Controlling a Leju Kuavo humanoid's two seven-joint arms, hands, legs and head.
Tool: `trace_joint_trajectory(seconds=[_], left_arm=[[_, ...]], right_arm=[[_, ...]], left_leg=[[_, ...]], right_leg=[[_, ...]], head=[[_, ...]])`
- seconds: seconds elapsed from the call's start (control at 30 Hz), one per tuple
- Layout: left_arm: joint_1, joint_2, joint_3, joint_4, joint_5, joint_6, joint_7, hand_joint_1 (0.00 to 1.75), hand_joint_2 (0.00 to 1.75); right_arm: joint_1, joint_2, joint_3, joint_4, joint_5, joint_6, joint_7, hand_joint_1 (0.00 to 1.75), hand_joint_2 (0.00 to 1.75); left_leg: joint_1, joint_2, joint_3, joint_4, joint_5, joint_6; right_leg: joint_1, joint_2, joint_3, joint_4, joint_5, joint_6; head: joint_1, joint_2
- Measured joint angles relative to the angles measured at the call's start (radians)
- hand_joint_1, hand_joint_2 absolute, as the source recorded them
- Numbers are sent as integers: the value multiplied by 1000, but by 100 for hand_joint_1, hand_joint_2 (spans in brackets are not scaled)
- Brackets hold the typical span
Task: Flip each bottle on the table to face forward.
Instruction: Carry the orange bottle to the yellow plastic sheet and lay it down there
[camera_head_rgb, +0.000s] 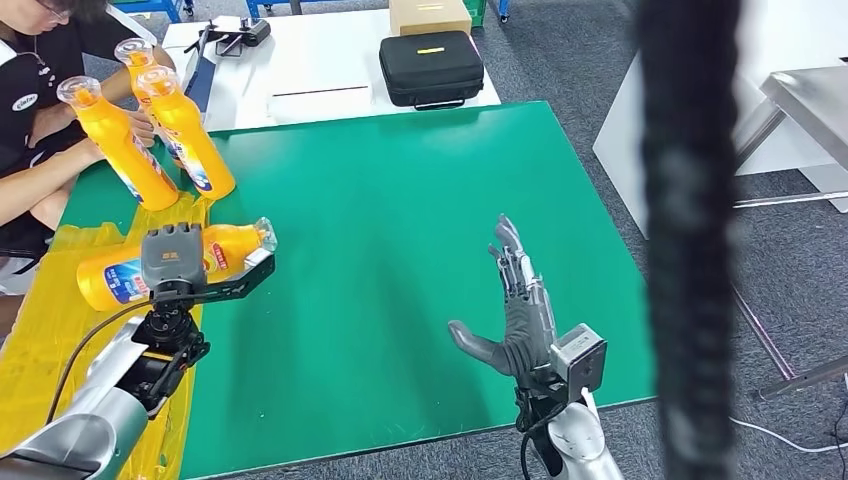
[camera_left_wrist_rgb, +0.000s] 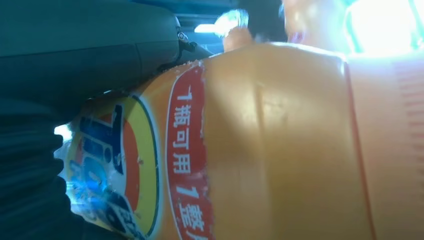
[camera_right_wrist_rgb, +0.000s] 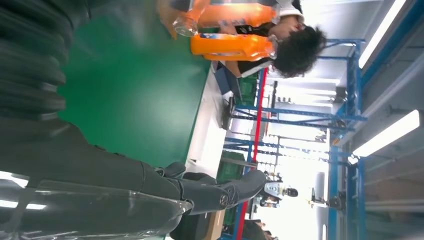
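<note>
The left hand (camera_head_rgb: 173, 257) lies over a yellow plastic bottle with a blue-and-red label (camera_head_rgb: 112, 278) that lies on its side at the left edge of the green surface (camera_head_rgb: 400, 200), on yellow plastic sheeting (camera_head_rgb: 40, 320); its fingers seem to wrap the bottle, though the head view hides the grip. The right hand (camera_head_rgb: 515, 315) hovers over the surface with fingers spread, holding nothing. At the far left corner, in front of a seated person (camera_head_rgb: 35, 120), stand three upright yellow bottles with clear caps (camera_head_rgb: 160, 130).

Industrial workshop or lab: blue steel racking (camera_right_wrist_rgb: 300, 117); ceiling strip lights (camera_right_wrist_rgb: 385, 135); green-topped work table (camera_head_rgb: 400, 200); grey carpet floor (camera_head_rgb: 560, 60)
</note>
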Motion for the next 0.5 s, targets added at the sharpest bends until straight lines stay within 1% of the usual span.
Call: trace_joint_trajectory(seconds=[0.13,0.37,0.5], left_arm=[[1,7,33,53,1,-11,44,0,175],[2,14,80,102,1,-8,70,0,175],[4,14,112,120,1,19,87,0,175]], right_arm=[[0,2,0,0,22,14,3,0,175],[-1,3,0,0,28,20,6,0,175],[-1,3,0,3,25,29,16,0,175]], left_leg=[[0,0,0,0,0,0],[0,-1,-1,0,0,0],[0,-1,-1,0,0,0]], right_leg=[[0,0,-1,0,0,0],[0,-1,0,0,0,0],[0,-1,-1,0,0,0]], head=[[0,0],[0,0],[0,0]])
